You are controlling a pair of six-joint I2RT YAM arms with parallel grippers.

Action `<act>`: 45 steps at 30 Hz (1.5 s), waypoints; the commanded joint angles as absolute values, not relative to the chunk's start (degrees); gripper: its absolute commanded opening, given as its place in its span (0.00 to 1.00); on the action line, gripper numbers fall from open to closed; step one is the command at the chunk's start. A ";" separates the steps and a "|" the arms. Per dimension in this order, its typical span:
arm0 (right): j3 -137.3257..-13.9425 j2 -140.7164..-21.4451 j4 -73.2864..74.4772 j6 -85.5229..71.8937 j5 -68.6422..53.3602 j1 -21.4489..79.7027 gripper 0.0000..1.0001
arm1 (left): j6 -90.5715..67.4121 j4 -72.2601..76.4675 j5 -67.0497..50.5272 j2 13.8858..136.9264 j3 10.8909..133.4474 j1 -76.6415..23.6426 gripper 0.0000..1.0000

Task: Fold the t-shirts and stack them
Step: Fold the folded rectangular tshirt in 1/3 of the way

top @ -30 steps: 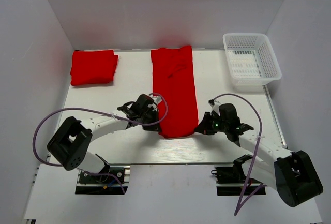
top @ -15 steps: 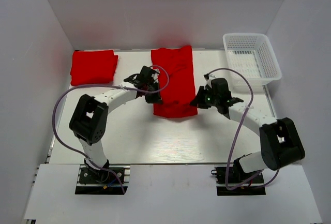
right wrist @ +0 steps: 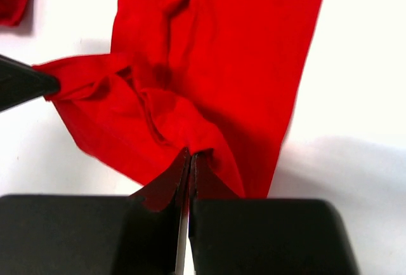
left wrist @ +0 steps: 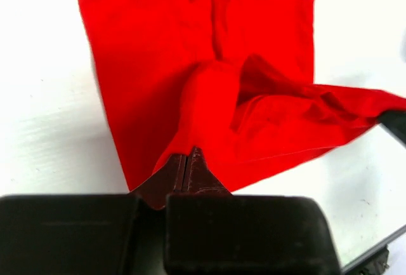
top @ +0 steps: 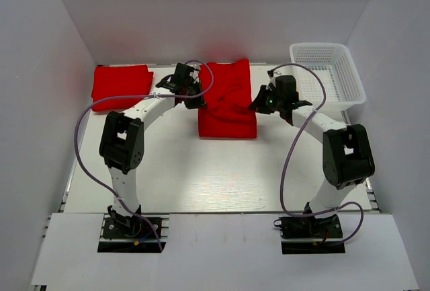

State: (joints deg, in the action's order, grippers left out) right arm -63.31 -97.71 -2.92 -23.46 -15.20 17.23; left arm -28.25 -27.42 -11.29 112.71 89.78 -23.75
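A red t-shirt (top: 227, 99) lies at the back middle of the table, its near third being folded over its middle. My left gripper (top: 195, 97) is shut on the cloth's left corner, seen in the left wrist view (left wrist: 188, 154) with the shirt (left wrist: 190, 53) beyond. My right gripper (top: 259, 103) is shut on the right corner, seen in the right wrist view (right wrist: 190, 155) with the shirt (right wrist: 222, 46) beyond. A second red t-shirt (top: 121, 87) lies folded at the back left.
A white mesh basket (top: 326, 76) stands at the back right. White walls close the table at the back and both sides. Purple cables loop above both arms.
Both grippers have carried the shirt's near edge from the table's middle toward the back, folding about a third of the long strip over. The folded shirt at the back left has not moved.
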 commanded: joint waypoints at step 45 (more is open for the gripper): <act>-97.22 -122.18 -2.20 -18.28 -24.43 10.98 0.90 | -25.93 -23.37 -6.06 123.50 109.15 -15.47 1.00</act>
